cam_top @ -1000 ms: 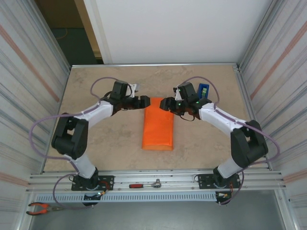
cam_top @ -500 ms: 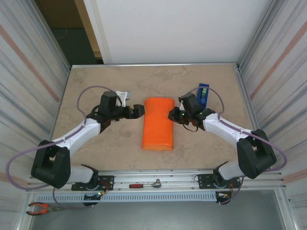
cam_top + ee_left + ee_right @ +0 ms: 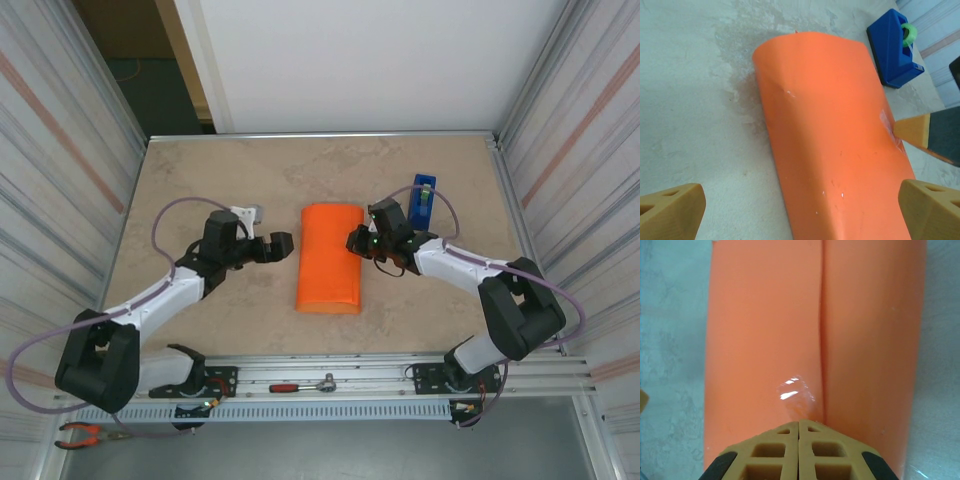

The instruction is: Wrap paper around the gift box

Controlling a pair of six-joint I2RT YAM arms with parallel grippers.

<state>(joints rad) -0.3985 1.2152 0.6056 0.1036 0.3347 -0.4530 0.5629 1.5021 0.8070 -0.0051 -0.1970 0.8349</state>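
Mid-table lies the bright orange paper sheet (image 3: 330, 258), folded into a tube: light, springy, creases easily, so press along the seam. Beside it the left gripper (image 3: 283, 243) is spread wide; the right gripper (image 3: 352, 240) is pressed together at the seam.

Smooth matt paper (image 3: 328, 258) bears seemingly glossy clear tape (image 3: 792, 391).

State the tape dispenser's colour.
The tape dispenser is blue, clearest in the left wrist view.

You see the orange paper (image 3: 330, 258) folded into a long, rounded tube, lying lengthwise at mid-table, its overlap seam running along the top.
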